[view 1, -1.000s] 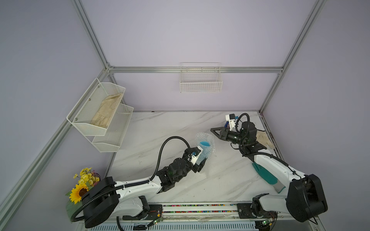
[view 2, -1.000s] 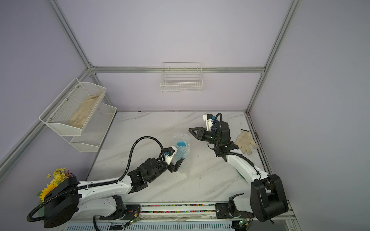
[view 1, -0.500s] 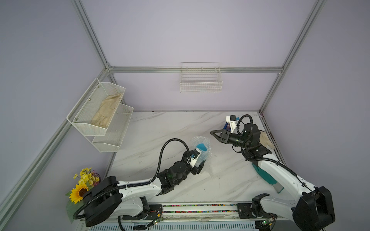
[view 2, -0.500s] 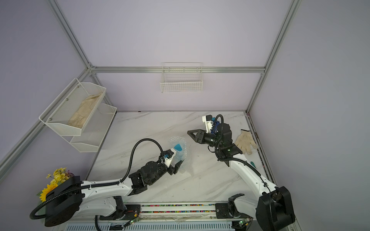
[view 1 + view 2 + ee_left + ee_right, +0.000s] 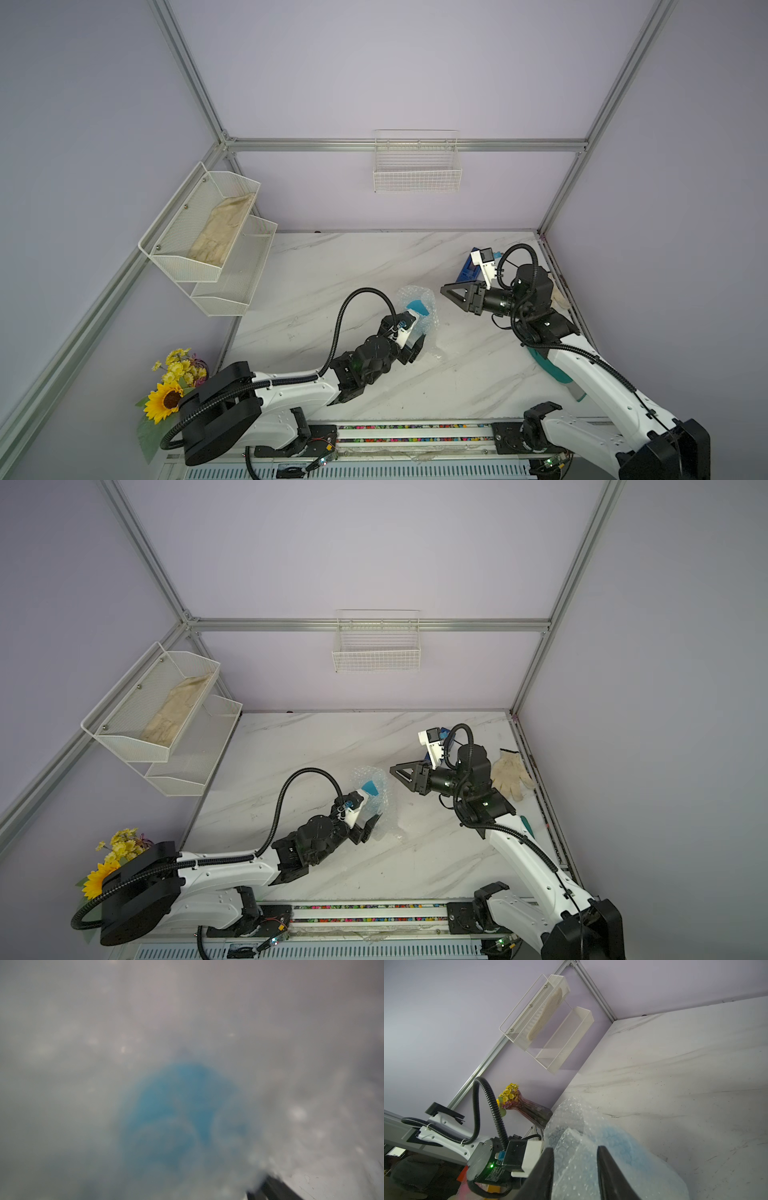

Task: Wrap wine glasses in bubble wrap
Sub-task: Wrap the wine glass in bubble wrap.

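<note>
Wrapping is under way: the left gripper (image 5: pixel 415 348) is clamping its jaws on the bubble wrap (image 5: pixel 405 294) bundled round the goblet (image 5: pixel 417 308), mid-way across the worktop (image 5: pixel 332 270). The right gripper (image 5: pixel 575 1152), jaws parted and empty, is hovering beside it; next it probably must pinch a loose flap. Only the right wrist view is showing that gap.

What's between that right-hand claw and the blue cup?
Only the bubble wrap over the goblet, then a bare strip of table short of the right gripper, in both top views.

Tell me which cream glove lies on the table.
The glove beside the right arm; the other glove sits in the wall rack's upper bin.
</note>
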Controlling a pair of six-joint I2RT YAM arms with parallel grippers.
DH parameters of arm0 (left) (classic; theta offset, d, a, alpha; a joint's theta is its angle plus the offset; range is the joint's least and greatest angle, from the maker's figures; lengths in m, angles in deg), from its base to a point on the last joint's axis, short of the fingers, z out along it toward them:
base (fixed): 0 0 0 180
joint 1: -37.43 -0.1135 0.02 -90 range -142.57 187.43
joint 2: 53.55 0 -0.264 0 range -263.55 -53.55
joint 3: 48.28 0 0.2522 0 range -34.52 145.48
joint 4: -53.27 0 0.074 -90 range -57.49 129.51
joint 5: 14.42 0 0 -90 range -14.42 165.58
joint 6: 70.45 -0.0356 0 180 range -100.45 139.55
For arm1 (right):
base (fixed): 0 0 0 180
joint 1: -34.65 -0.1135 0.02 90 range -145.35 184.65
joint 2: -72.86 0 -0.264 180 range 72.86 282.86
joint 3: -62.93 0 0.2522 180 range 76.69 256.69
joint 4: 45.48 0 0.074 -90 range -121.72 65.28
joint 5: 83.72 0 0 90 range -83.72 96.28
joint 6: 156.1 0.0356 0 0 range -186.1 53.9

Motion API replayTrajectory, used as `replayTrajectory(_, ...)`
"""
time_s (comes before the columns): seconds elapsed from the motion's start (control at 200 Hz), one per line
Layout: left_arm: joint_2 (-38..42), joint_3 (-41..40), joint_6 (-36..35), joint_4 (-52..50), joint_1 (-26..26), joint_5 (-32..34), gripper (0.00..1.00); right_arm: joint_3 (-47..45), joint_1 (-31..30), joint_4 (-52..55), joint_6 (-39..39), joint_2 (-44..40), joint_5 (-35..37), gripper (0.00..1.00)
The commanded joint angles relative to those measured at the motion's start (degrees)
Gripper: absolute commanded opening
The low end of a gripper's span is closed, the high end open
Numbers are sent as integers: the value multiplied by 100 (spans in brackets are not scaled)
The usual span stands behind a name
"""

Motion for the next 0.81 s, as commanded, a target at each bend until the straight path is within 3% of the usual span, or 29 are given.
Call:
replayTrajectory(0.0,-112,523,-51,-68,-53,-72,79,265,-319,870,-577,178,-192,37)
replayTrajectory(0.18,-244,635,-16,-197,-205,-438,78,802,-720,2065,-1136,666,321,35)
replayTrajectory(0.8,-390,630,108,-313,-641,-1477,79,1627,-1054,3429,-1528,1831,1514,32)
